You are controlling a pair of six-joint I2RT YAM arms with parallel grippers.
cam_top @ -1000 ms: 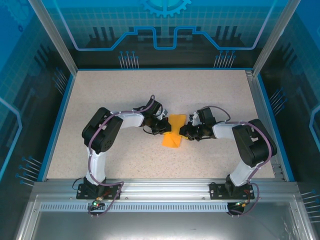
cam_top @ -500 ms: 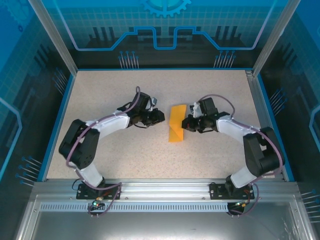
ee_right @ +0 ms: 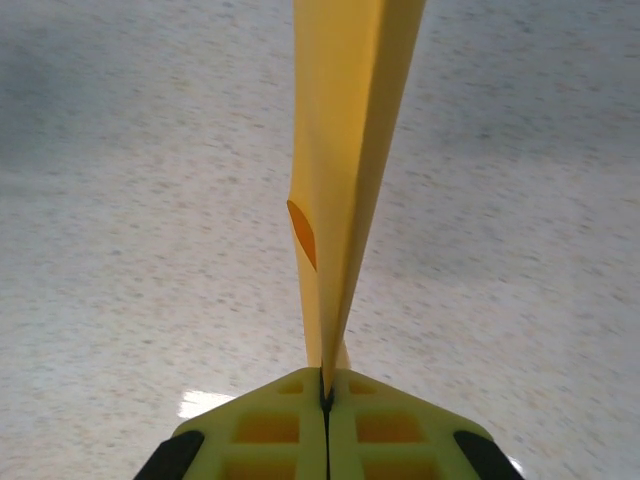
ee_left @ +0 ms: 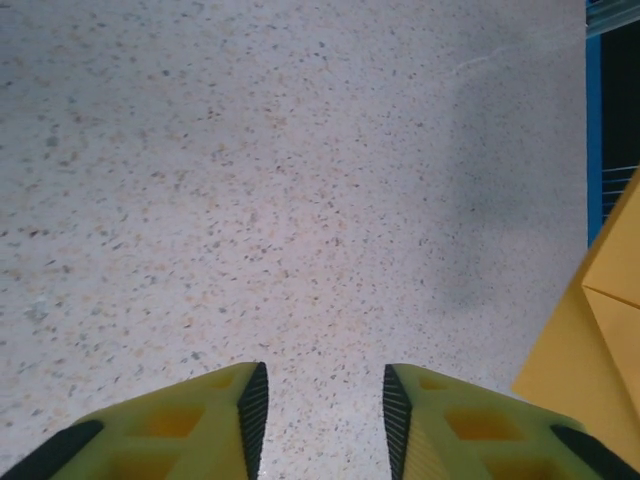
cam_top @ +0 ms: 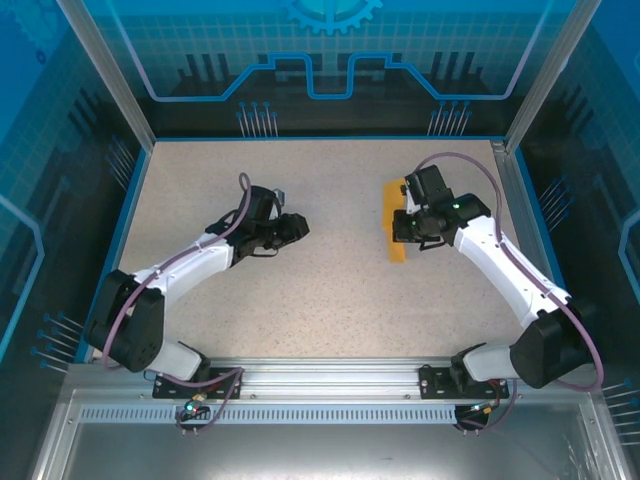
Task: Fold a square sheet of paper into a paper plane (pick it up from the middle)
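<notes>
Paper plane (ee_right: 345, 150) clamped edge-on in right gripper (ee_right: 327, 395); left gripper (ee_left: 321, 400) parted, empty, over table (ee_left: 250, 200).

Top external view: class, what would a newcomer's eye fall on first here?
The bright orange-yellow paper plane, pinched in the shut right gripper toward the far right of the pale speckled table, stands out most. Opposite it, the left gripper is open and empty, left of centre.

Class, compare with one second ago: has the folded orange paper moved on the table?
Yes. The paper, clamped in the right end effector, has gone right and away, toward the table's far right corner.
</notes>
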